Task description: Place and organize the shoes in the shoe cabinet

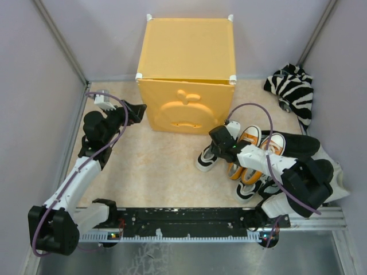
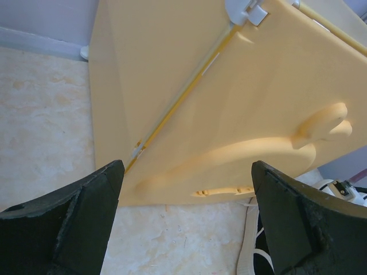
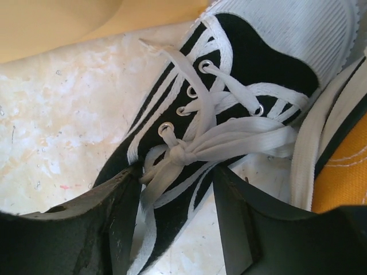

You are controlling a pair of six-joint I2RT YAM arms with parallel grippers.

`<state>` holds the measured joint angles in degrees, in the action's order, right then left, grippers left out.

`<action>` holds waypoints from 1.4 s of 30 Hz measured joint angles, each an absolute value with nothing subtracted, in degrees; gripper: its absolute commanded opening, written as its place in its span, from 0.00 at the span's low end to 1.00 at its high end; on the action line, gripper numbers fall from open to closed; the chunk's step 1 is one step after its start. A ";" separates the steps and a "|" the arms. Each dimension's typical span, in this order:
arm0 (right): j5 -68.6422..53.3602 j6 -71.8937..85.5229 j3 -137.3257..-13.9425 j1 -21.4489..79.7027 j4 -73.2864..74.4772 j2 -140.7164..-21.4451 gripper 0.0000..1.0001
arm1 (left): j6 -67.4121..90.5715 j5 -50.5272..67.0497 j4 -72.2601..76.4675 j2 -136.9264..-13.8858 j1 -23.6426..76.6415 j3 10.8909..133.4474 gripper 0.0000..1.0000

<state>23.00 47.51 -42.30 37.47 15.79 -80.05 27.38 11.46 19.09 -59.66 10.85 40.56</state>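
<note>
Right wrist view: a black canvas sneaker with white stripes and laces (image 3: pixel 229 74) lies on the mottled beige tabletop (image 3: pixel 57 114), just near of the closed yellow-orange plastic shoe cabinet (image 1: pixel 186 57). The right gripper (image 3: pixel 175 189) stands astride its laced throat with jaws part open; whether it has a firm grip cannot be told. Two orange canvas sneakers (image 1: pixel 250 137) and the second black-and-white sneaker (image 1: pixel 246 192) lie to its right. The left gripper (image 2: pixel 186 229), wide open and empty, faces the left edge of the apple-embossed door (image 2: pixel 258 114). Step judged: first pickup. The next move calls for closing on the shoe and swinging the door open.
</note>
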 measured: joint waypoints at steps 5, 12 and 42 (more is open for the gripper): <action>23.99 47.83 -43.64 37.50 16.78 -82.08 0.30 | 27.40 11.44 19.07 -58.94 10.87 40.53 0.98; 25.96 47.75 -41.95 37.45 16.69 -81.08 0.00 | 27.38 11.33 19.07 -57.84 10.90 40.23 0.98; 39.20 36.03 -64.53 28.56 54.33 -53.23 0.00 | 28.08 11.29 19.18 -56.88 10.90 39.90 0.98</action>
<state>39.20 36.03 -64.53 28.56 54.33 -53.23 28.08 11.29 19.18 -56.88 10.90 39.90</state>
